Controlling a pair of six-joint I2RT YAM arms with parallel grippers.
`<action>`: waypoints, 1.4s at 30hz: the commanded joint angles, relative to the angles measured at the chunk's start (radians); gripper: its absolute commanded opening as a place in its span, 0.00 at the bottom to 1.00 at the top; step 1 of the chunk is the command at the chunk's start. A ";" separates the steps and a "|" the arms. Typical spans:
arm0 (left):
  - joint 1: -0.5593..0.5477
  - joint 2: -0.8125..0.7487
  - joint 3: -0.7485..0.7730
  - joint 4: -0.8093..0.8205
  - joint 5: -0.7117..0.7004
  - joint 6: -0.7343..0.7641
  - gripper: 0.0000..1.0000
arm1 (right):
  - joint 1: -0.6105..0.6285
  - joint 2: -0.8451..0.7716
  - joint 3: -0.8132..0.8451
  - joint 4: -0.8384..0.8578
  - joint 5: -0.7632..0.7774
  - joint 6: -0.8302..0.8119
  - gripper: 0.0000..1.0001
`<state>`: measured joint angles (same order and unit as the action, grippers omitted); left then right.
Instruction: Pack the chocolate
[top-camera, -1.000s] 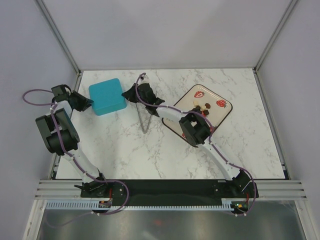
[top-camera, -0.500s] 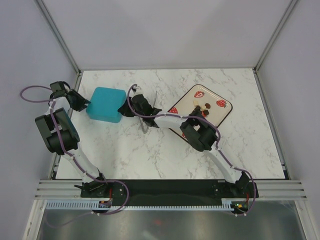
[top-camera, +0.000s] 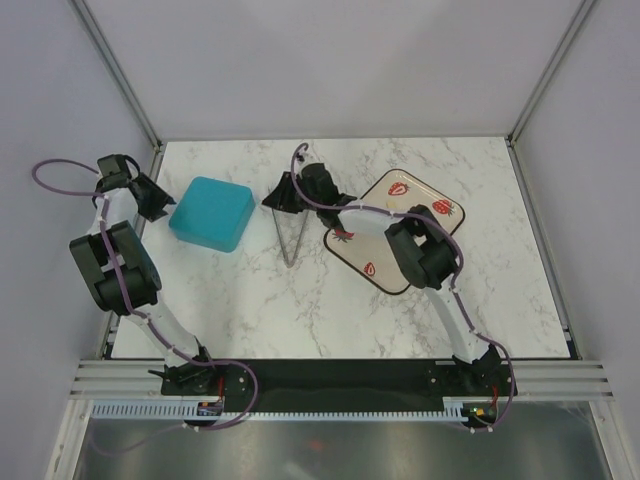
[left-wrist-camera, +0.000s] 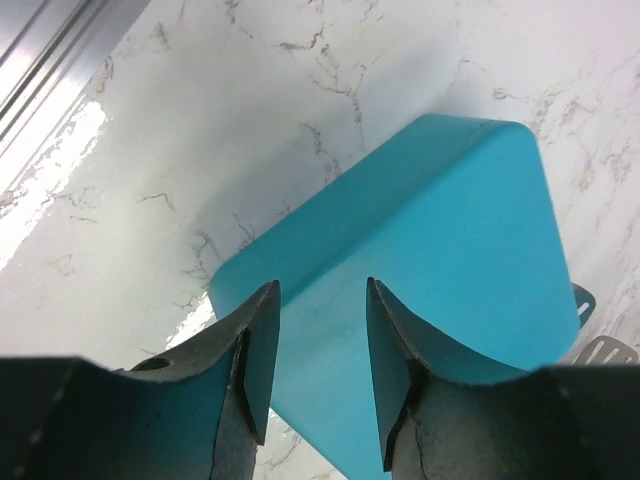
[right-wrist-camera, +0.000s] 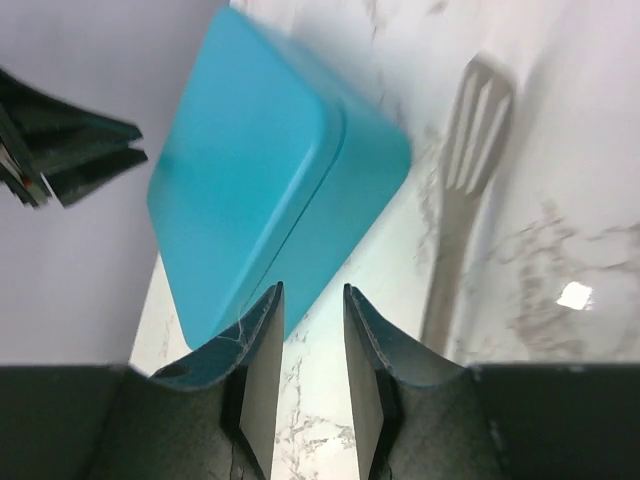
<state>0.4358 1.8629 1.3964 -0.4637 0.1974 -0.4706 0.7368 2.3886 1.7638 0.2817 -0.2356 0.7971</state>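
Near my bases the marble table (top-camera: 230, 310) lies open. Farther out, the chocolate (top-camera: 412, 212) sits on the strawberry tray (top-camera: 440, 232), partly behind my right arm (top-camera: 365, 218) and too small to show an axis. My right claw (top-camera: 283, 196), narrowly parted and empty, hangs over the tongs (top-camera: 290, 235). My left claw (top-camera: 152, 203), spread and empty, is beside the teal box (top-camera: 212, 212) by the left edge.

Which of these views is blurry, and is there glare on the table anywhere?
Right wrist view: motion-smeared, box and tongs both soft, a small glint on the table. Left wrist view: box sharp, strong glare on the marble at far left. Top view: crisp and evenly lit, soft shadows only.
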 joint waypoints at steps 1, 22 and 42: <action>-0.020 -0.099 0.050 0.022 -0.020 0.033 0.48 | -0.043 -0.176 -0.035 0.112 -0.088 -0.010 0.38; -0.232 0.186 0.003 0.132 0.014 0.015 0.47 | -0.079 -0.338 -0.237 0.076 -0.041 -0.067 0.33; -0.364 -0.556 -0.186 0.077 0.145 0.058 0.89 | -0.083 -0.753 -0.361 -0.361 0.208 -0.205 0.98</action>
<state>0.1169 1.4456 1.2903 -0.3721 0.3065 -0.4553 0.6533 1.7630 1.4536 0.0208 -0.1097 0.6312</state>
